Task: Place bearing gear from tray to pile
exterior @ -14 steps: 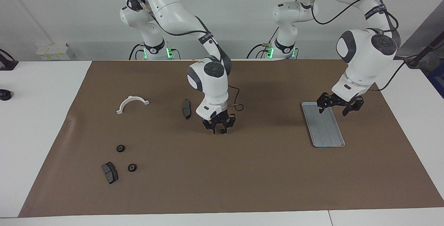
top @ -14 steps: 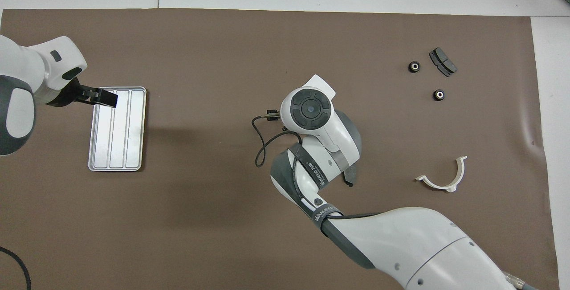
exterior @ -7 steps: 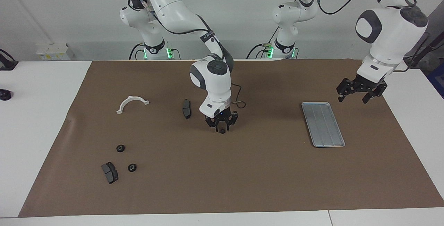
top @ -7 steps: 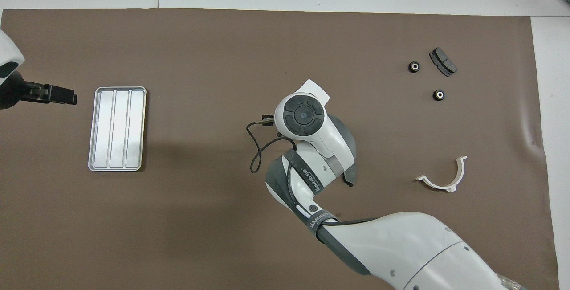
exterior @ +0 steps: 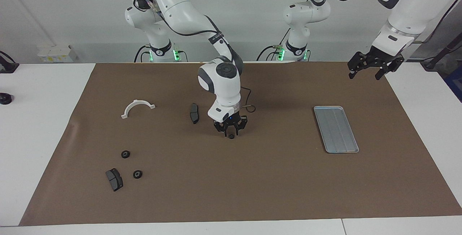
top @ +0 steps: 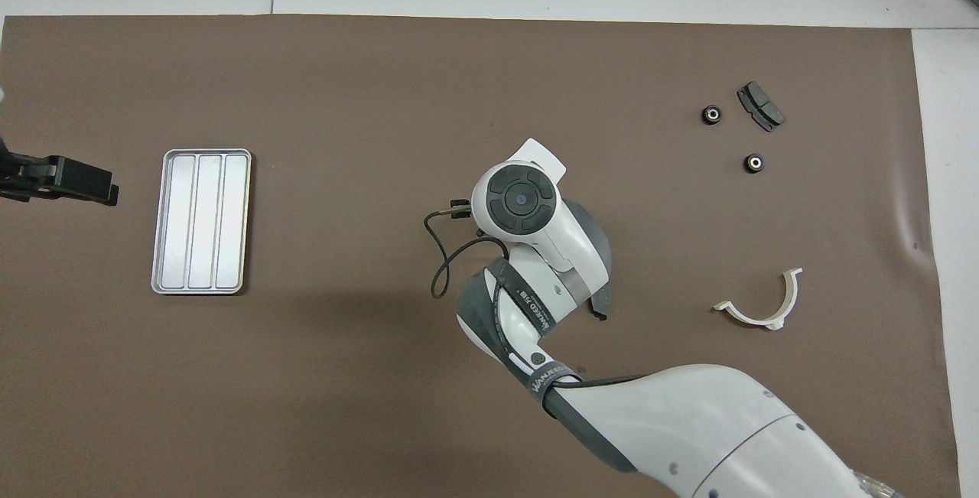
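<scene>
**Right arm hovers over a gear at mid-table; tray stands bare**

The right gripper (exterior: pixel 230 134) hangs low over the middle of the brown mat (exterior: pixel 252 177), its fingers part open over a small black gear (exterior: pixel 231 136) that shows at their tips. The gear rests on the mat, not yet gripped. The gripper points straight down, which suits a flat round part pinched by its edge.

The tray (exterior: pixel 336 129) lies toward the left arm's end of the table with nothing in it. The pile (exterior: pixel 131 164) is two black gears, one at (exterior: pixel 125 154) and one at (exterior: pixel 137 174), well apart from the right gripper at the right arm's end of the table. A dark brake pad (exterior: pixel 114 179) lies just beside them. My reading is that the carry has not begun, with the grip and a sideways move to the pile left to do.

The left gripper (exterior: pixel 371 68) waits, raised high with its jaws apart and holding nothing, above the mat's edge nearest the robots and clear of the tray.

The facing view alone shows the gear and the second brake pad (exterior: pixel 194 113) near the right gripper. In the overhead view the right arm's wrist covers the gear and most of that pad. That view shows the tray's (top: pixel 201 221) three bare channels plainly, the pile (top: pixel 733 138) spread out, and the white half-ring bracket (top: pixel 763 303) nearer to the robots than the pile.
</scene>
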Motion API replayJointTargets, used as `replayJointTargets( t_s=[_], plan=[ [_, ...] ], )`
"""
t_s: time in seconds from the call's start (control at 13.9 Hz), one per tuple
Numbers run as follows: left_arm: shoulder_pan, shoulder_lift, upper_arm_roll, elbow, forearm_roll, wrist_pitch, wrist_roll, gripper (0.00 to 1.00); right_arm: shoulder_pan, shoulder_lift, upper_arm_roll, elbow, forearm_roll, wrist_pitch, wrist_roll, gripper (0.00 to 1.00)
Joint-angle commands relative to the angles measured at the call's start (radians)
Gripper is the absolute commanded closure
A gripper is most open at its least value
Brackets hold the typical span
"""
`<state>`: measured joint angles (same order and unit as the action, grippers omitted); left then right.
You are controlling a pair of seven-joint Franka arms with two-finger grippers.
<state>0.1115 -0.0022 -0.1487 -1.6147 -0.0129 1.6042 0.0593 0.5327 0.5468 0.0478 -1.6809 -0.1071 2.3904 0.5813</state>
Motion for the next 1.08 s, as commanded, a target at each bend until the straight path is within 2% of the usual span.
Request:
replayJointTargets(
  t_s=[0.0,0.58,1.01],
  plan=[
    [-0.021,-0.021,0.000,-0.017,-0.005,-0.015,-0.087,0.00,-0.002,-0.021,0.004,-0.025,-0.022,-0.017,0.011,0.50],
    [-0.021,-0.038,0.000,-0.037,-0.030,0.014,-0.078,0.00,-0.002,-0.022,0.004,-0.037,-0.022,-0.011,0.006,0.64],
    [-0.018,-0.048,0.003,-0.062,-0.030,0.022,-0.085,0.00,-0.004,-0.024,0.004,-0.037,-0.022,-0.010,0.006,0.86]
  ],
)
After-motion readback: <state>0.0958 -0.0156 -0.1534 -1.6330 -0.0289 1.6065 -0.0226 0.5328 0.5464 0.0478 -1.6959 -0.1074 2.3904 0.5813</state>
